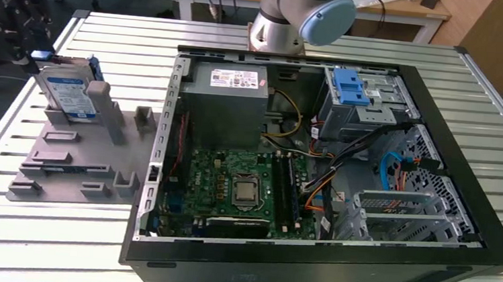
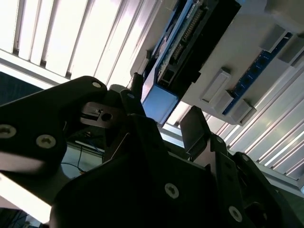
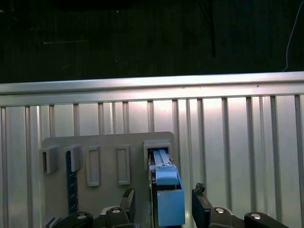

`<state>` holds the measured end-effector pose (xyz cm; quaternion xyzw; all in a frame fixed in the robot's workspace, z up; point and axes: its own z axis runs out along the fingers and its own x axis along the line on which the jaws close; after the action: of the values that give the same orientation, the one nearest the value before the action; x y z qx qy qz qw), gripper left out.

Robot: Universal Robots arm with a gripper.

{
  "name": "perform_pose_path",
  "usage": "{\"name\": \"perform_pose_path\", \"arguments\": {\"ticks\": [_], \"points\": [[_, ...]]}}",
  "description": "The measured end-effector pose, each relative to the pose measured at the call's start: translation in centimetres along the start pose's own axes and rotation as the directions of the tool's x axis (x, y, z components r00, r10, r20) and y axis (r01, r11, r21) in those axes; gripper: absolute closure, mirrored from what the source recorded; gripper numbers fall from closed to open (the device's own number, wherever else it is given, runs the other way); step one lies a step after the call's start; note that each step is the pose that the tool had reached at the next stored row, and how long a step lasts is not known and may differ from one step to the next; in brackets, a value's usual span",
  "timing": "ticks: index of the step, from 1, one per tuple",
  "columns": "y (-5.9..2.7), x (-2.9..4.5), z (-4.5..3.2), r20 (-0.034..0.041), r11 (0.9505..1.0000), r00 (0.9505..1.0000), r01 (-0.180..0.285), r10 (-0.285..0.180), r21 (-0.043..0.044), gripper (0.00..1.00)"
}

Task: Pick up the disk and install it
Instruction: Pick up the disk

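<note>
Item: disk [image 1: 68,96]. Location: upright in grey holder [image 1: 70,160] on the desk [image 1: 47,233], upper left of the exterior view. Handling: rigid, dense, shock-sensitive (judged); pinch across flat faces. Tool [image 3: 164,192]: spread, straddling disk, not yet gripping.

The exterior view looks down from high beyond one edge of the slatted table [image 1: 47,233], set far enough back to take in the whole open computer case [image 1: 313,270]. It faces the arm's base [image 1: 273,31] at 12 o'clock, with the grey holder [image 1: 61,160] and the disk [image 1: 68,96] at 9 to 10 o'clock. Both wrist views sit very close to that same holder: the first wrist view looks down past the gripper [image 3: 164,192] onto the disk's blue end, and the second wrist view looks from low behind the fingers [image 2: 197,128] at its connector end.
</note>
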<state>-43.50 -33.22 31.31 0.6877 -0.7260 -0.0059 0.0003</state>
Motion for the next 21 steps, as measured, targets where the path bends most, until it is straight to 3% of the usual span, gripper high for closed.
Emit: {"name": "perform_pose_path", "arguments": {"ticks": [11, 21], "points": [[-0.01, 0.00, 1.37, -0.0003, 1.0000, 1.0000, 0.000, 0.000, -0.0044, 0.41], [-0.01, -0.03, 1.67, -0.0003, 1.0000, 1.0000, 0.000, 0.000, -0.0057, 0.41]]}}
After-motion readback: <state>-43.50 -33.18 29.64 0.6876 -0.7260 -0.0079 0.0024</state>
